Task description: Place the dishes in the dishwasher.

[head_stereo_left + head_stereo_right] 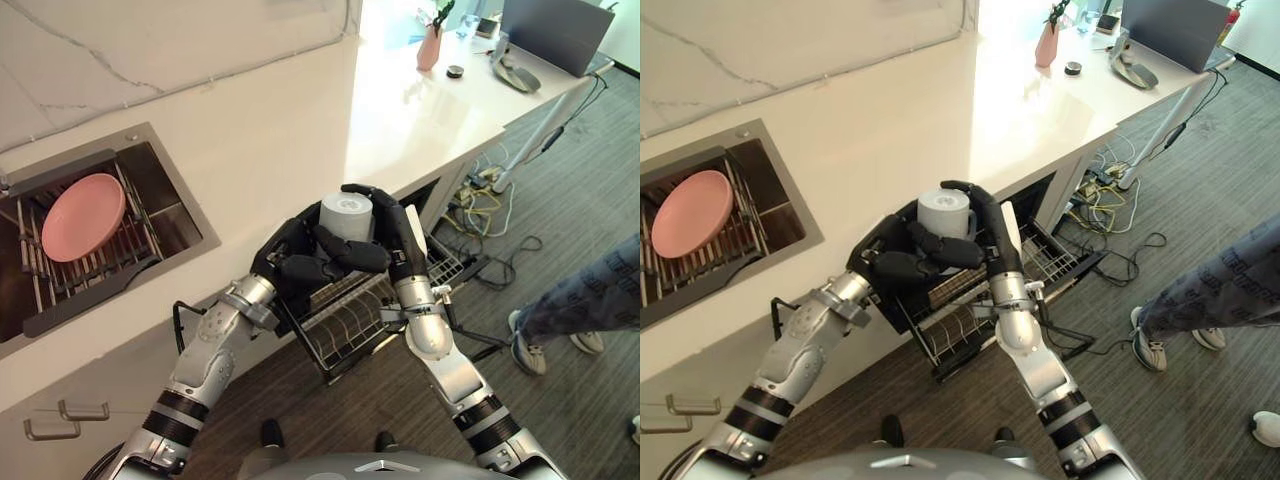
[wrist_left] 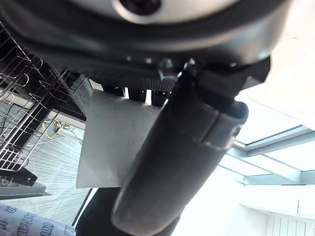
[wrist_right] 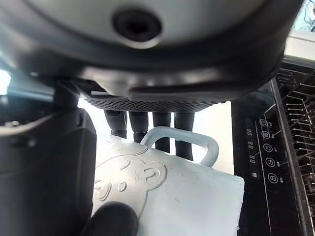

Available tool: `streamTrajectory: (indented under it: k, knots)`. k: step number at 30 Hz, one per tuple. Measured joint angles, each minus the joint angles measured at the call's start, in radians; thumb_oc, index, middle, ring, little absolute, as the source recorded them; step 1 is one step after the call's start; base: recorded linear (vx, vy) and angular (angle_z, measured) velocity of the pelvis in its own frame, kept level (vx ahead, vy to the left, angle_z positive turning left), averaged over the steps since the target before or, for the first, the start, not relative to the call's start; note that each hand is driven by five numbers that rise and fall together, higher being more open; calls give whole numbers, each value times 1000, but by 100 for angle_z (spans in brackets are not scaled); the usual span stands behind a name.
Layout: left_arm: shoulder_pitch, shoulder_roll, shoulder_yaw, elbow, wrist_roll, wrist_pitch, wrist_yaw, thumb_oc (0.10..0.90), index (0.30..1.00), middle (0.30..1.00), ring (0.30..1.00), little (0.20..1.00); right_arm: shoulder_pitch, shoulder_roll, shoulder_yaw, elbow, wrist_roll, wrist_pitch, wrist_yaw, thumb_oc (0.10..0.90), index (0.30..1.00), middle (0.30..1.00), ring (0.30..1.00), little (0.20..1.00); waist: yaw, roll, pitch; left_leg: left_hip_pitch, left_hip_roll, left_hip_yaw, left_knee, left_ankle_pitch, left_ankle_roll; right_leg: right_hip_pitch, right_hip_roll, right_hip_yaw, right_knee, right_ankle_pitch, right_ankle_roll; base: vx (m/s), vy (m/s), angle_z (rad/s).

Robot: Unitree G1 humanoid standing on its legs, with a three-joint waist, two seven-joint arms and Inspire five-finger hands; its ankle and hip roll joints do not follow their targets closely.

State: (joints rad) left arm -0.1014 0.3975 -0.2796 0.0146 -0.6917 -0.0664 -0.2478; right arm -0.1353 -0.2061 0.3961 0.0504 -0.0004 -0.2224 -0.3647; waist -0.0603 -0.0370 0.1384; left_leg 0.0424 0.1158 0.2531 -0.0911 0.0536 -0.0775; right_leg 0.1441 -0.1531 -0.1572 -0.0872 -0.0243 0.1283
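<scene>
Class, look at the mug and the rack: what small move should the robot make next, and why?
Probably let go with the left hand and move the mug right with the right hand. Both hands, left and right, are wrapped around it directly above the pulled-out rack, and it is not yet set down.

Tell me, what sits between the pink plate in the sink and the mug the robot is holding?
Bare white countertop, seen in the left eye view. The pink plate rests on the sink's rack; both hands, left hand and right hand, clasp the mug.

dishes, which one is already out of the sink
The grey mug, gripped between the left hand and the right hand above the dishwasher rack. The pink plate lies in the sink.
</scene>
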Motion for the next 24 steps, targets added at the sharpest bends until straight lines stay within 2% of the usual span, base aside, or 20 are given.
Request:
streamTrajectory:
  k: [8, 11, 12, 13, 14, 15, 16, 17, 18, 19, 20, 21, 22, 23, 24]
  knots:
    - [65, -6, 0, 3, -60, 73, -3, 800, 900, 900, 900, 900, 53, 1, 0, 9, 27, 43, 51, 400, 300, 300, 300, 300, -15, 3, 0, 10, 8, 13, 0, 0, 0, -2, 6, 18, 0, -4, -4, 21, -10, -7]
    - [88, -52, 23, 9, -76, 95, -9, 800, 900, 900, 900, 900, 62, 1, -2, -7, 40, 65, 51, 400, 300, 300, 300, 300, -21, 6, 0, 10, 8, 13, 0, -1, 1, -2, 6, 20, 0, -6, -4, 26, 15, -1]
    - [77, -28, 20, 5, -46, 89, -5, 800, 900, 900, 900, 900, 65, 1, -2, 3, 41, 61, 51, 400, 300, 300, 300, 300, -22, 10, 0, 10, 10, 13, 0, -1, 0, -2, 4, 20, -1, -6, -5, 46, 18, 0]
    - [58, 106, -11, -73, 56, 87, 3, 800, 900, 900, 900, 900, 64, 7, -2, 42, 40, 19, 55, 400, 300, 300, 300, 300, -23, 10, -1, 5, 13, 10, 0, -1, 0, -5, 11, 20, 1, -9, -9, 0, 0, 0]
    - [58, 106, -11, -73, 56, 87, 3, 800, 900, 900, 900, 900, 64, 7, -2, 42, 40, 19, 55, 400, 300, 300, 300, 300, -23, 10, -1, 5, 13, 10, 0, -1, 0, -5, 11, 20, 1, -9, -9, 25, -2, -5]
    - [66, 183, -7, -152, 72, 87, 4, 800, 900, 900, 900, 900, 76, 7, -2, 10, 26, -15, 56, 400, 300, 300, 300, 300, -28, 20, 1, -1, 21, 17, 0, -5, -9, -29, 11, 28, 26, -17, -10, 0, 1, -10]
    - [110, 71, 35, -165, 47, 56, -3, 800, 900, 900, 900, 900, 68, -10, -17, -39, 0, -24, 56, 400, 300, 300, 300, 300, -32, 33, -2, 4, 14, 24, 0, -8, -11, -35, 2, 35, 43, -29, -4, 35, 18, -9]
    - [113, -11, 37, -139, 45, 29, -2, 800, 900, 900, 900, 900, 55, -33, -32, -45, 3, -29, 56, 400, 300, 300, 300, 300, -28, 36, -5, 13, 6, 24, 0, -8, -10, -27, -6, 37, 45, -29, -2, 0, 0, 0]
    - [74, 67, -6, -121, 123, 23, 17, 800, 900, 900, 900, 900, 25, -55, -81, 10, 0, -32, 53, 400, 300, 300, 300, 300, -19, 19, -22, 12, 0, 23, 0, -8, -10, -24, -5, 40, 40, -34, 1, 37, 7, 3]
    - [79, 208, -11, -191, 148, 18, 29, 800, 900, 900, 900, 900, 21, -22, -177, 48, 0, -25, 24, 400, 300, 300, 300, 300, -22, 9, -25, -1, 6, 21, 0, -9, -11, -40, 0, 40, 47, -39, 0, 35, 20, 6]
    - [125, 266, 45, -232, 150, -14, 6, 800, 900, 900, 900, 900, 16, -6, -310, 91, 8, 6, -50, 400, 300, 300, 300, 300, -23, 9, -25, -10, 6, 24, 0, -8, -13, -52, -1, 45, 53, -38, 0, 32, 21, -1]
    - [171, 235, 127, -220, 127, -60, 13, 800, 900, 900, 900, 900, 16, -22, -461, 153, 39, 45, -133, 400, 300, 300, 300, 300, -12, 20, -27, -7, -4, 34, 0, -8, -12, -59, -12, 54, 60, -38, 2, 14, 28, 14]
    - [158, 250, 136, -182, 229, -70, 54, 800, 900, 900, 900, 900, 25, -60, -587, 233, 88, 62, -199, 400, 300, 300, 300, 300, -3, 28, -29, -3, -17, 33, 1, -11, -7, -45, -23, 54, 59, -40, 7, -19, -6, 18]
    - [136, 321, 121, -156, 302, -64, 81, 800, 900, 900, 900, 900, 42, -99, -673, 286, 124, 89, -232, 400, 300, 300, 300, 300, 17, 36, -34, -3, -20, 29, 1, -10, -6, -40, -26, 53, 66, -44, 12, 10, -1, 12]
    - [170, 367, 150, -163, 343, -69, 88, 800, 900, 900, 900, 900, 57, -121, -726, 312, 140, 108, -248, 400, 300, 300, 300, 300, 17, 37, -34, -2, -23, 39, 1, -11, -6, -45, -30, 60, 63, -45, 13, 34, 10, -19]
